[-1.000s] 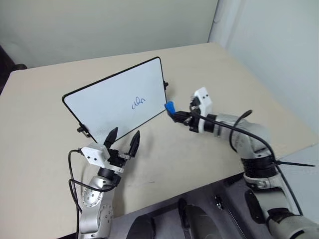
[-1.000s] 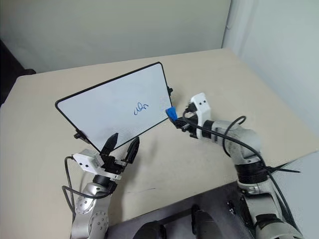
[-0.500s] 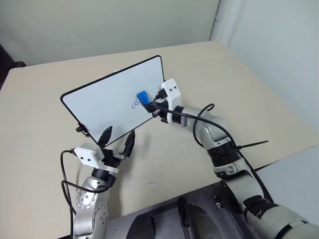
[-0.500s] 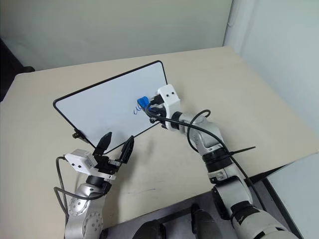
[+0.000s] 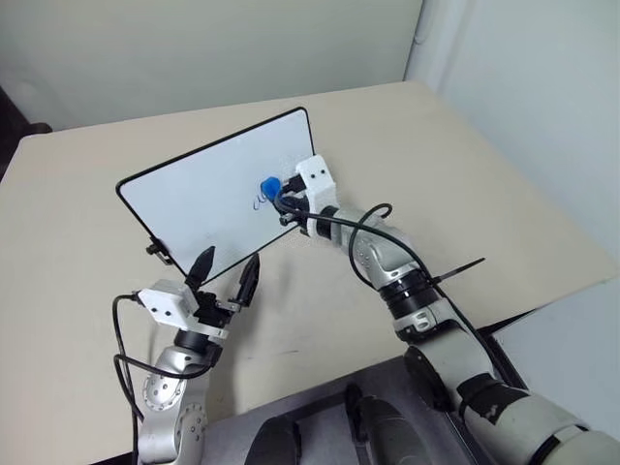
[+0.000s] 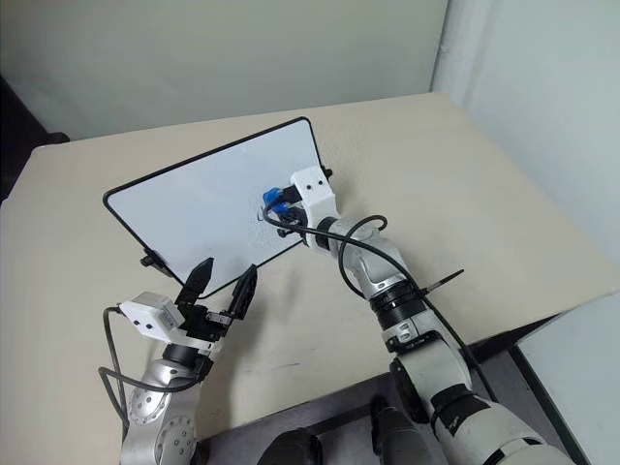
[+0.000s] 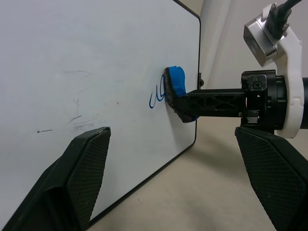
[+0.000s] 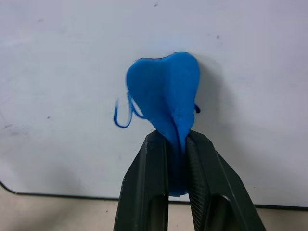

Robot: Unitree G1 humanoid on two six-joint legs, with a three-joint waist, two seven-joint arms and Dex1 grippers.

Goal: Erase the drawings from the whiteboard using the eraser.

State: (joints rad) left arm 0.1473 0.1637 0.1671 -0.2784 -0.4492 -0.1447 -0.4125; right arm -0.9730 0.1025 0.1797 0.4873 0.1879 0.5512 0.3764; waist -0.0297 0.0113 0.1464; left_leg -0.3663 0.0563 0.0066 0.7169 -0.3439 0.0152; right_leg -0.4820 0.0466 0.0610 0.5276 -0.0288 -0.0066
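On the table: board (image 5: 208, 199) stands tilted on its small feet, face toward me; tabletop (image 5: 436, 174) around it is bare.
Right gripper (image 8: 177, 144): I have its two fingers clamped tight on the eraser (image 8: 166, 94), which bulges out past the tips.
Eraser place: I see it pressed against the board face, right on the drawing, toward the board's right half; the left wrist view shows its blue pad flat on the white surface.
Drawing (image 7: 156, 96): part of it is under the eraser; a blue loop shows just beside the pad, and a small tick peeks out on the other side.
Left gripper (image 5: 225, 276): I hold it wide apart, empty, low in front of the board's bottom edge, near it but not touching as far as I can see.
Done: I judge the eraser picked up, carried over and set on the mark.
Left: the wipe itself; the loop beside the pad has to go, and whatever lies under it.
Doubt: faint grey smudges lie further along the board; I can't say whether they are old marker residue or scuffs.
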